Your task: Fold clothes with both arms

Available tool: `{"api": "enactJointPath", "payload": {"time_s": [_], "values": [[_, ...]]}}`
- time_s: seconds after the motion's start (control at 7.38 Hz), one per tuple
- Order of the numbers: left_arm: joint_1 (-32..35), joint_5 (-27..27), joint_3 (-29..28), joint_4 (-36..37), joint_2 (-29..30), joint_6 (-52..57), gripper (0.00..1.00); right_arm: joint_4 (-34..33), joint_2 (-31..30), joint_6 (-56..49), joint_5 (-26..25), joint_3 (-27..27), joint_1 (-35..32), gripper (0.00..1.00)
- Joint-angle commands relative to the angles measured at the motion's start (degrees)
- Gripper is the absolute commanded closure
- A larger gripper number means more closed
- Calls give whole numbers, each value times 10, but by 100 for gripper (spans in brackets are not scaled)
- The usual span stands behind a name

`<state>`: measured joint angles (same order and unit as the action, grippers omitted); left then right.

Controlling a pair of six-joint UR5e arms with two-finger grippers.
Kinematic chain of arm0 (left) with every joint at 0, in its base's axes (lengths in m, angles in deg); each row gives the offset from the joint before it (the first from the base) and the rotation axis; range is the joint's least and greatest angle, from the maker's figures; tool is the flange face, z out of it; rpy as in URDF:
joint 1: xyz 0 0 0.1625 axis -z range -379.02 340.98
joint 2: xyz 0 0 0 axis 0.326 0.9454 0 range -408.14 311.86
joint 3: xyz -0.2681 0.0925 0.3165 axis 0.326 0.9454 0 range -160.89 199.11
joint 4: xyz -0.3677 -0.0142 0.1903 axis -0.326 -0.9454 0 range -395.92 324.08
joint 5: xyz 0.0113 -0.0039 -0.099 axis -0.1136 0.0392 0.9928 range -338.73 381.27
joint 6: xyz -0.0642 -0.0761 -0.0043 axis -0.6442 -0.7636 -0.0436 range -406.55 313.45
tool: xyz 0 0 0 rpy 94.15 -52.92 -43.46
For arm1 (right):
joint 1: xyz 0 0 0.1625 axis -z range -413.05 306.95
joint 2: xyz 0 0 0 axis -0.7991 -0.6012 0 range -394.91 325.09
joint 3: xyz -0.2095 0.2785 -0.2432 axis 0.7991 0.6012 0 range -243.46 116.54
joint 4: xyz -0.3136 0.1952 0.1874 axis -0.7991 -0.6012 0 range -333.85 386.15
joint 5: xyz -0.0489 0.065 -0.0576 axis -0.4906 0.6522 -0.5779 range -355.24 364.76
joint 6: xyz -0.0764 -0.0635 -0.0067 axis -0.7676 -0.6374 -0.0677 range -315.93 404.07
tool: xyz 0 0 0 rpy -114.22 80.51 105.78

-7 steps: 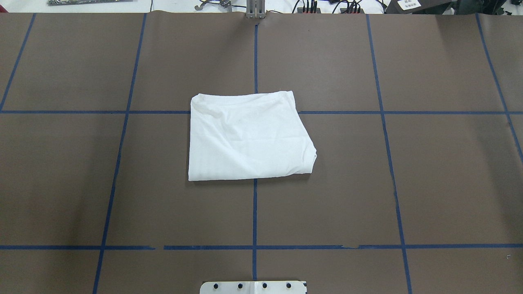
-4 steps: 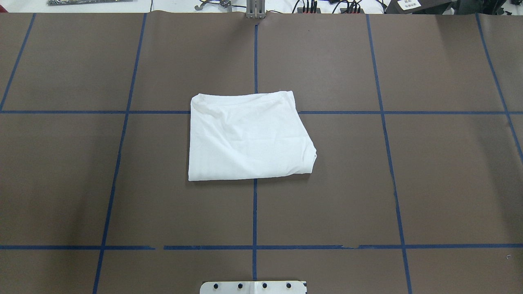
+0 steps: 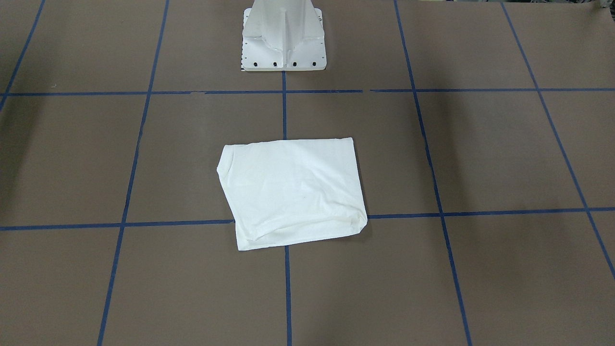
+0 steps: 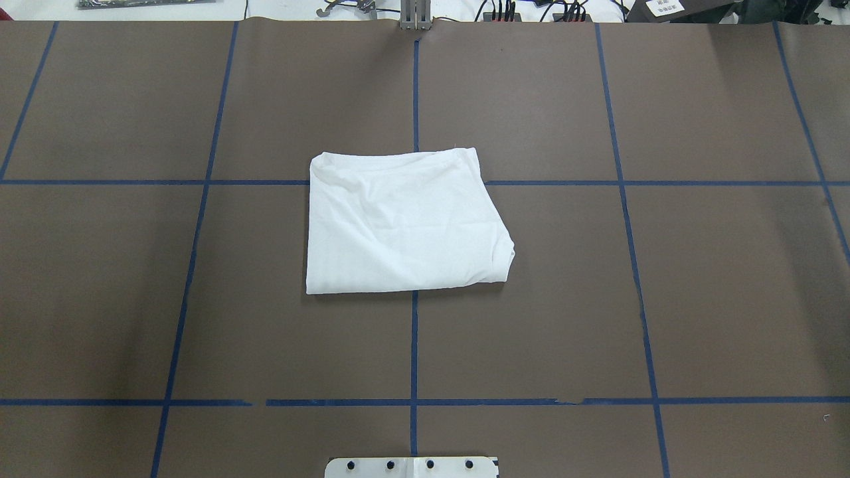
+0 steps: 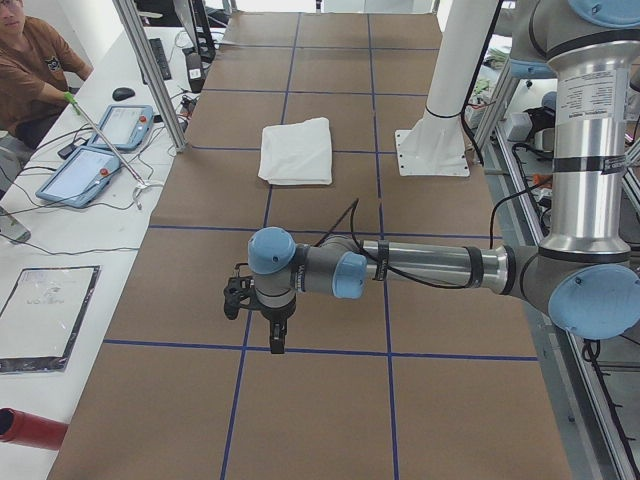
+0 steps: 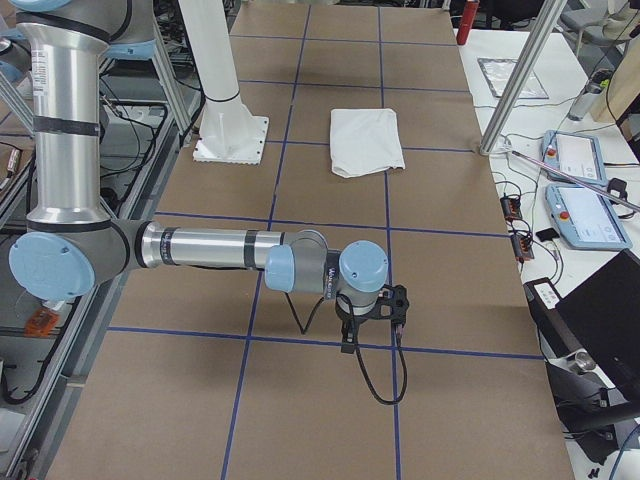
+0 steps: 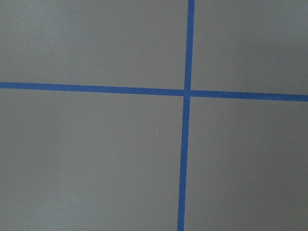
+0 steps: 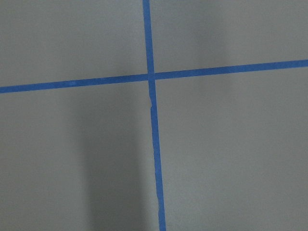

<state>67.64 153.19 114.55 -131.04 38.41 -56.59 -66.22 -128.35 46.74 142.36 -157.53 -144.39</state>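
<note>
The white shirt lies folded into a compact, roughly square bundle at the table's middle, over a blue tape crossing; it also shows in the front-facing view and both side views. No printed text or collar shows. Both arms are far from it. My left gripper points down over the brown table at the robot's left end. My right gripper points down at the right end. Neither holds cloth; I cannot tell whether they are open or shut. Both wrist views show only bare table and tape.
The white pedestal base stands behind the shirt. The brown table cover carries a blue tape grid. An operator sits by tablets on a side bench. Control pendants and cables lie beside the table's far edge.
</note>
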Motion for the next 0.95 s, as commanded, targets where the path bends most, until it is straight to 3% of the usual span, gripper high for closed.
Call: {"api": "enactJointPath", "payload": {"time_s": [0.0,0.81], "values": [[0,0,-1,-1,1,2,0,0,-8,0,-3,-4,-2,0],[0,0,-2,-2,1,2,0,0,-9,1,-9,-4,-2,0]]}}
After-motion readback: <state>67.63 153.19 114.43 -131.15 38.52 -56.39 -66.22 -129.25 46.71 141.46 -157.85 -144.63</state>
